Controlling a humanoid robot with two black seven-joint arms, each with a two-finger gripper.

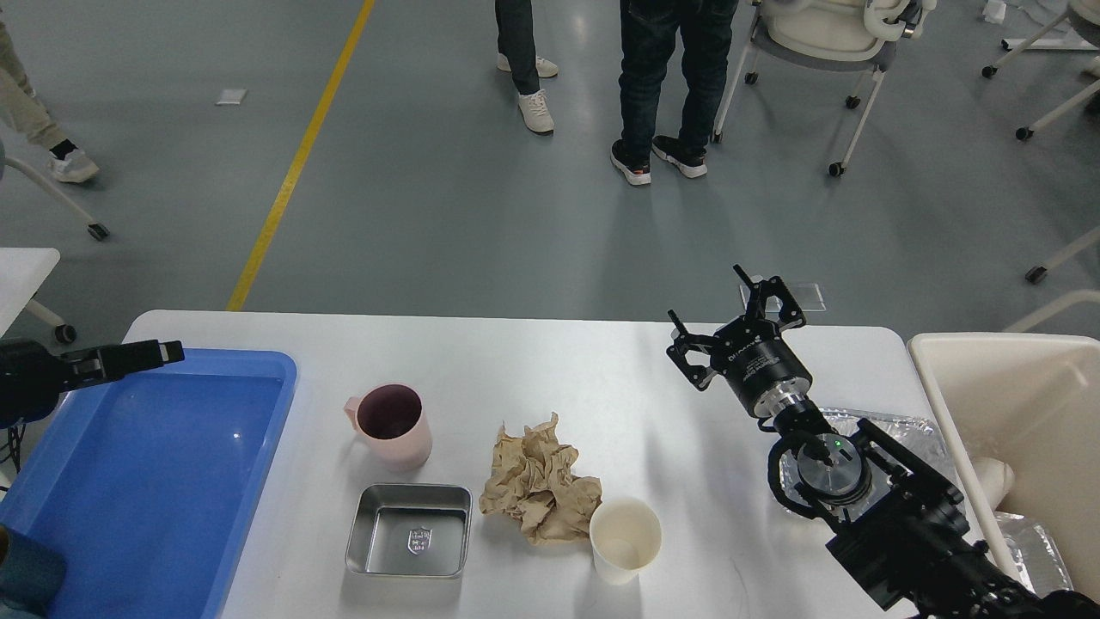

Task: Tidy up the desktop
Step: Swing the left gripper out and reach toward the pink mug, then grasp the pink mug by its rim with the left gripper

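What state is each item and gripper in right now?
pink mug: upright, empty
steel tray: empty
brown paper: crumpled
paper cup: upright
blue bin: holds a teal cup
right gripper: open, holding nothing
left gripper: open, holding nothing
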